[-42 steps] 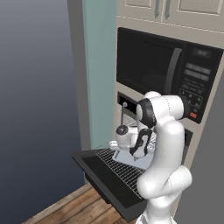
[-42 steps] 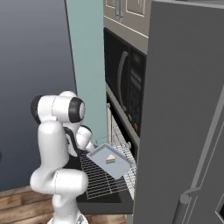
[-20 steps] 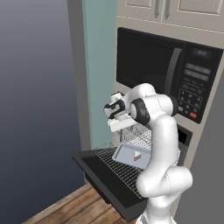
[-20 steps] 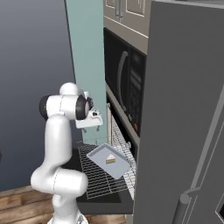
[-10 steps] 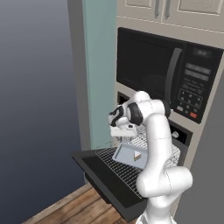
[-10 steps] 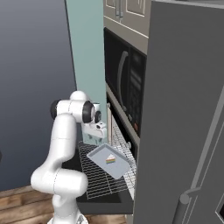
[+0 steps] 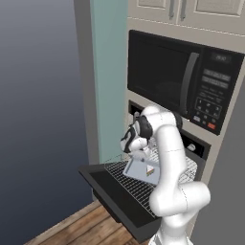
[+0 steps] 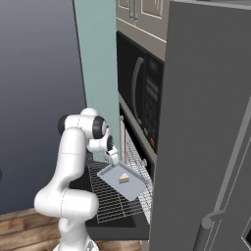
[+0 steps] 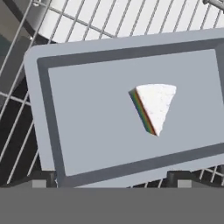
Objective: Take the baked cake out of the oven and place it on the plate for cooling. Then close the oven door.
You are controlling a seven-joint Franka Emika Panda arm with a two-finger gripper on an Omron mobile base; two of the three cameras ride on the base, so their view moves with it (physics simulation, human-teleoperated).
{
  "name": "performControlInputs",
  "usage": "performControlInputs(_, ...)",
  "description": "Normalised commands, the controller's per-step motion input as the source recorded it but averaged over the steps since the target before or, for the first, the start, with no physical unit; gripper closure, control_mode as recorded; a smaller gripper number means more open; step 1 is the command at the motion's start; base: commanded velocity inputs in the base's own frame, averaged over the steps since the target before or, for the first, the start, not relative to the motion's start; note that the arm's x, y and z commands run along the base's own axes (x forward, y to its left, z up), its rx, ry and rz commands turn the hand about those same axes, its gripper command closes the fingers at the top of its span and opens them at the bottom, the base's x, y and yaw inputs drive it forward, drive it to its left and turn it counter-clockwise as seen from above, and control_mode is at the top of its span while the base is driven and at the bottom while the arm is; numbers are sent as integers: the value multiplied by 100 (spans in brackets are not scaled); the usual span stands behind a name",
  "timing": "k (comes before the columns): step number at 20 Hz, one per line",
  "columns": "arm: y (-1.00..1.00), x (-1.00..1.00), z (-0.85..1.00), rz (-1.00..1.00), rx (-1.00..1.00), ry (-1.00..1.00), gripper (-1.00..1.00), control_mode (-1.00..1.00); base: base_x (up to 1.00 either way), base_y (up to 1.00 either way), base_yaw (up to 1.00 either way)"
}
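Observation:
The oven (image 7: 195, 145) sits below the microwave, and the oven door (image 7: 112, 195) hangs open and flat. A wire rack (image 7: 136, 187) is pulled out over it and carries a grey baking tray (image 7: 139, 171) with the cake (image 7: 150, 170), a white wedge with rainbow layers. My gripper (image 7: 138, 156) hovers open just above the tray's far left corner. In the hand view the cake (image 9: 154, 106) lies right of centre on the tray (image 9: 87, 118), and both fingertips (image 9: 43, 180) straddle the tray's edge. From the right, the gripper (image 8: 114, 159) is at the tray's far corner. The plate is out of view.
A black microwave (image 7: 167, 74) with a keypad is built in above the oven. A teal wall panel (image 7: 107, 81) stands to the left. A tall grey appliance side (image 8: 206, 127) closes off the right. Wooden floor (image 7: 76, 227) lies below the open door.
The hand has come down from a raised pose toward the tray's far left corner. The jaws stayed open. Tray and cake have not moved.

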Motion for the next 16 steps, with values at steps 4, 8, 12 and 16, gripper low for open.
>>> performControlInputs(4, -22, 3, -24, 0, -1, 1, -100, -100, 0, 0, 0)
performControlInputs(8, -23, 0, -8, 3, -1, -1, -100, -100, 0, 0, 0)
performControlInputs(12, -43, 0, -24, 0, -4, 0, -100, -100, 0, 0, 0)
performControlInputs(16, -15, -1, -22, -2, -7, 0, -100, -100, 0, 0, 0)
